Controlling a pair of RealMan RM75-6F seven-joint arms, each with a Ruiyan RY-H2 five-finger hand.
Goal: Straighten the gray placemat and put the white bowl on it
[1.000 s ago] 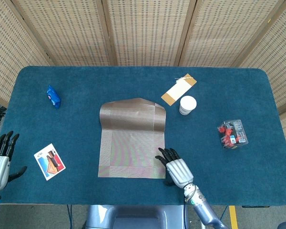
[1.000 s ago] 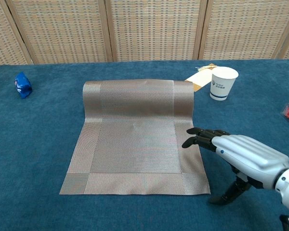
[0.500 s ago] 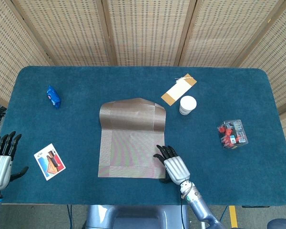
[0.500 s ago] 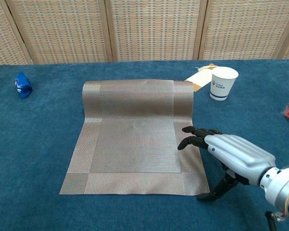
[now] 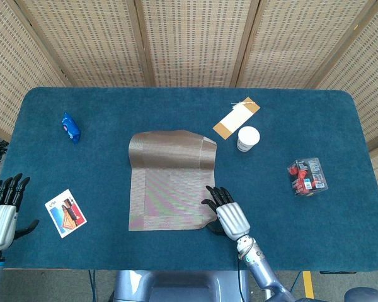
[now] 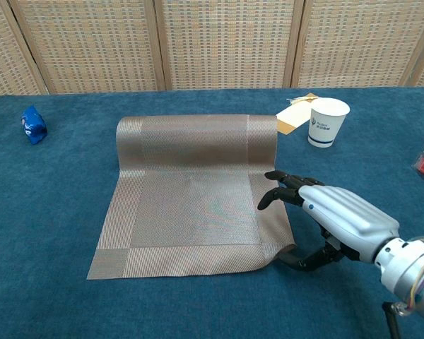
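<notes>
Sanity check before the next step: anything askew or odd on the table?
Yes. The gray placemat is folded over along its far edge, and its near right corner is lifted and curled where the right hand's thumb pushes under it.

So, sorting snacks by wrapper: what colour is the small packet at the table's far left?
Blue packet, clearest in the chest view.

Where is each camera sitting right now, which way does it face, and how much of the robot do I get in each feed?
Head view: high above the near table edge, looking steeply down; shows the whole table, left hand and right hand.
Chest view: low at the near edge, looking forward across the gray placemat toward the wicker screen; only the right hand shows.
Shared: placemat, right hand, white cup, blue packet.
</notes>
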